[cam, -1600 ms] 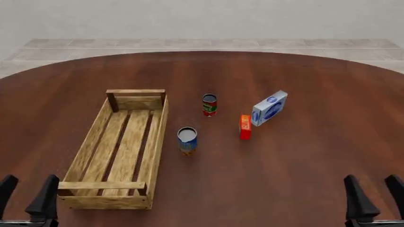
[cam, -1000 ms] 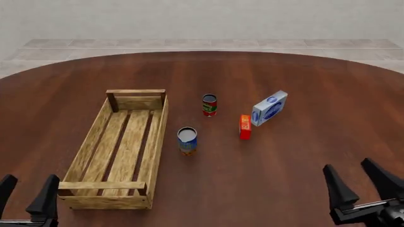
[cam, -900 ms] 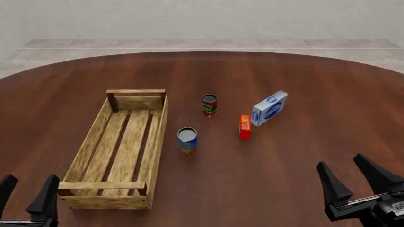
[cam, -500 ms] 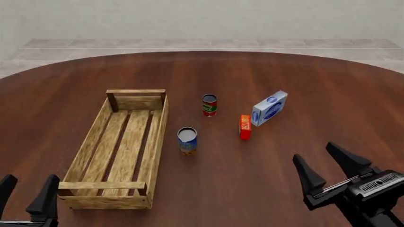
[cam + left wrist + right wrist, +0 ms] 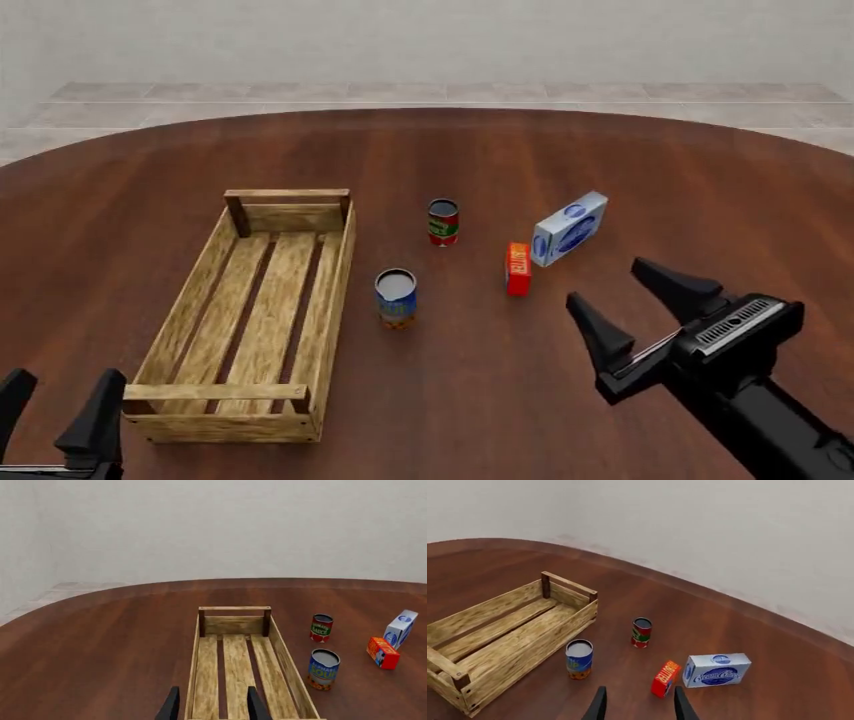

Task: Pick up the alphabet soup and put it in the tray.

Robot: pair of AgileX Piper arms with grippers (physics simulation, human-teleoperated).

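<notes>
Alphabet soup [image 5: 395, 296] upright beside tray [image 5: 336, 270] rim; right end effector [image 5: 638, 304] released, apart.

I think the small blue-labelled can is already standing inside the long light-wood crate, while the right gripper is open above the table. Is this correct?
Not quite. The front view shows the small blue-labelled can standing on the table beside the long light-wood crate, not inside it. The right gripper is indeed open above the table.

The soup [image 5: 395, 296], a small blue-labelled can with an orange-yellow band at its base and a pale grey top, stands upright on the table just beside the right long side of the tray [image 5: 190, 286], a long light-wood slatted crate lying lengthwise.
</notes>
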